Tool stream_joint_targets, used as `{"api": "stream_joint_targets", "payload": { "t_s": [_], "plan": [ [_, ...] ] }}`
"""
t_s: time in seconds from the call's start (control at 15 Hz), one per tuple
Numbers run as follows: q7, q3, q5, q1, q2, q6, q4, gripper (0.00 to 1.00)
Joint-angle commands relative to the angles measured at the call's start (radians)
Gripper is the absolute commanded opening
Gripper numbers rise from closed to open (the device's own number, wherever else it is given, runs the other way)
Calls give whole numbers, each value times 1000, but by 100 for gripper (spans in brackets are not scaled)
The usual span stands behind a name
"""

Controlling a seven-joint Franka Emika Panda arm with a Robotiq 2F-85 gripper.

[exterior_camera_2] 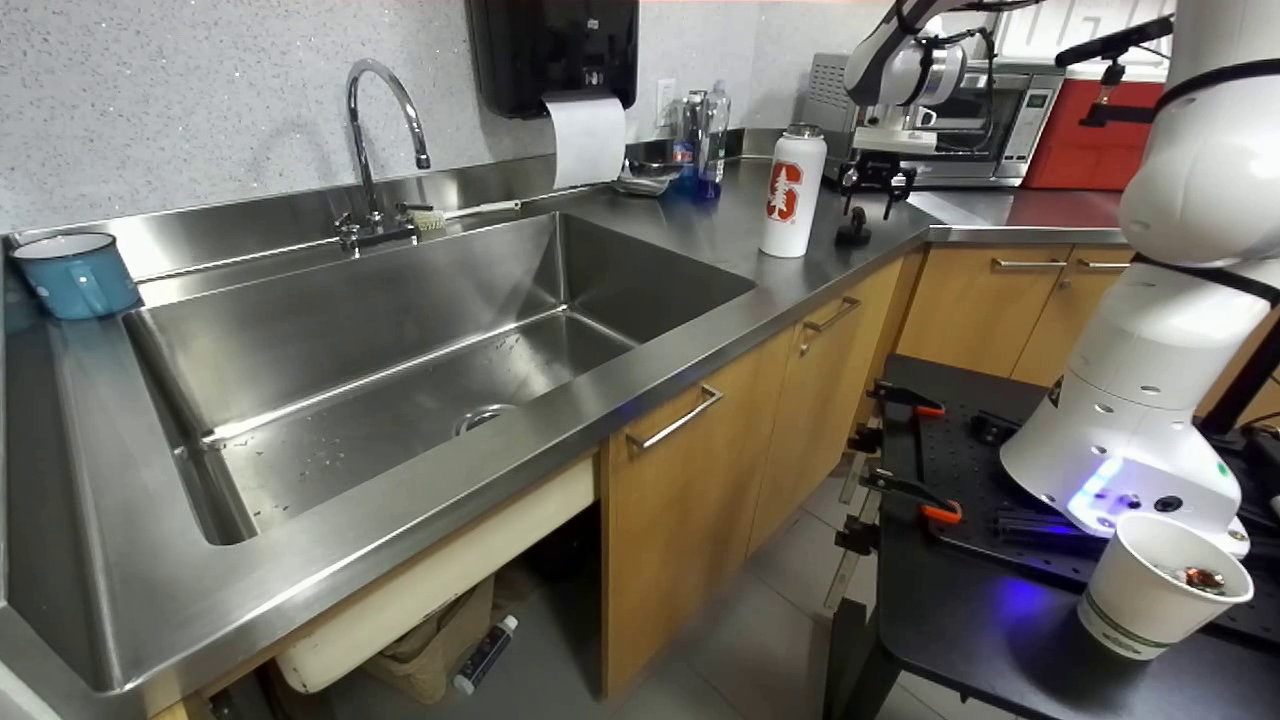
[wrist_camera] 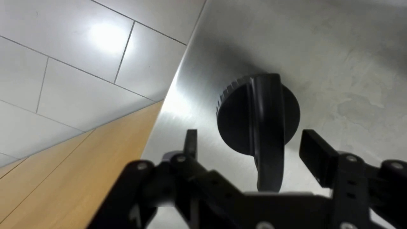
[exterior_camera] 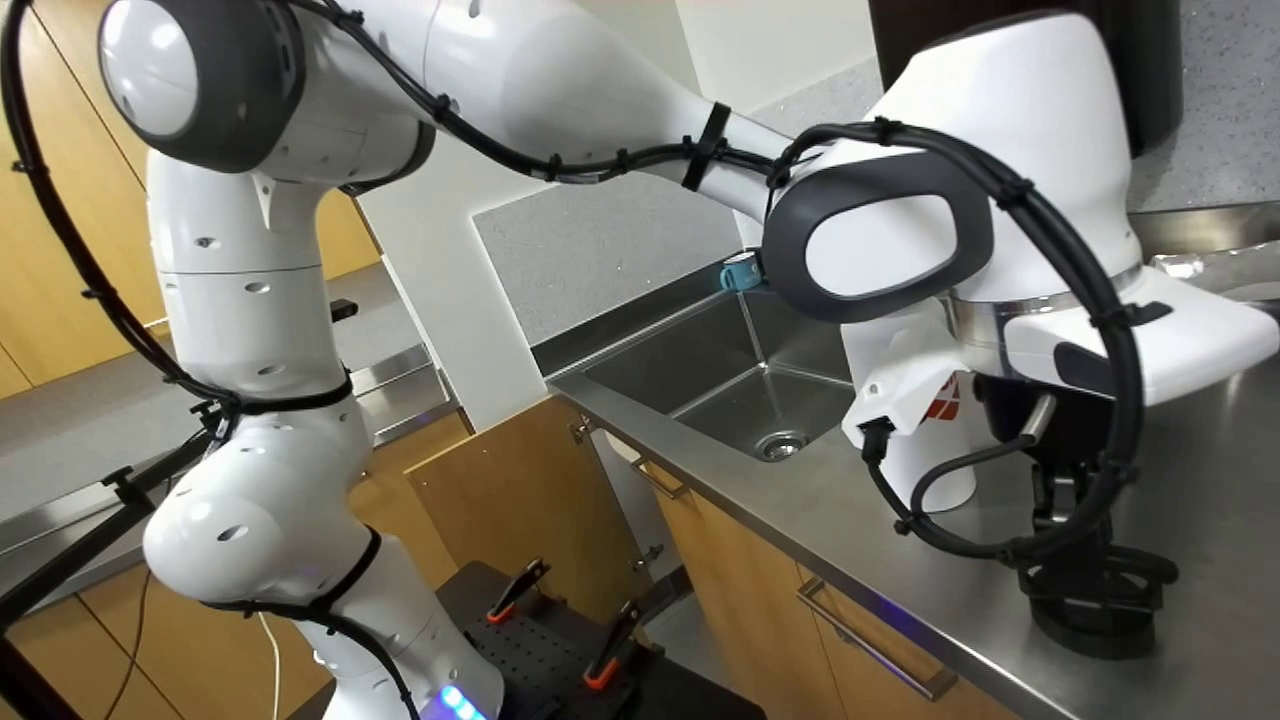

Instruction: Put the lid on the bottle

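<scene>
The lid (wrist_camera: 268, 127) is a black round cap with a loop handle. It rests on the steel counter close to its front edge, also visible in both exterior views (exterior_camera: 1095, 625) (exterior_camera_2: 853, 232). My gripper (wrist_camera: 251, 146) is open, pointing down over the lid. In the wrist view the loop stands between the two spread fingers, with a gap on each side. The gripper (exterior_camera_2: 868, 205) is just above the lid in an exterior view. The white bottle (exterior_camera_2: 793, 200) with a red logo stands upright beside the gripper, its top uncapped. In an exterior view the bottle (exterior_camera: 930, 470) is partly hidden by my wrist.
A steel sink (exterior_camera_2: 640, 350) lies beyond the bottle, with a faucet (exterior_camera_2: 370, 140) behind it. A paper towel dispenser (exterior_camera_2: 553, 55), clear bottles (exterior_camera_2: 712, 140) and a toaster oven (exterior_camera_2: 1020, 120) stand at the back. A blue mug (exterior_camera_2: 78, 275) sits at the sink's far corner.
</scene>
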Motion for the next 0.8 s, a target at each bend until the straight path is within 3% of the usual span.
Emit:
{"api": "stream_joint_targets", "payload": {
  "t_s": [0.0,0.47,0.73],
  "plan": [
    [37,-18,6,27,18,8,20,49],
    [105,-61,-61,82,-5,13,9,0],
    [166,-137,-171,142,-101,-95,20,5]
  ]
}}
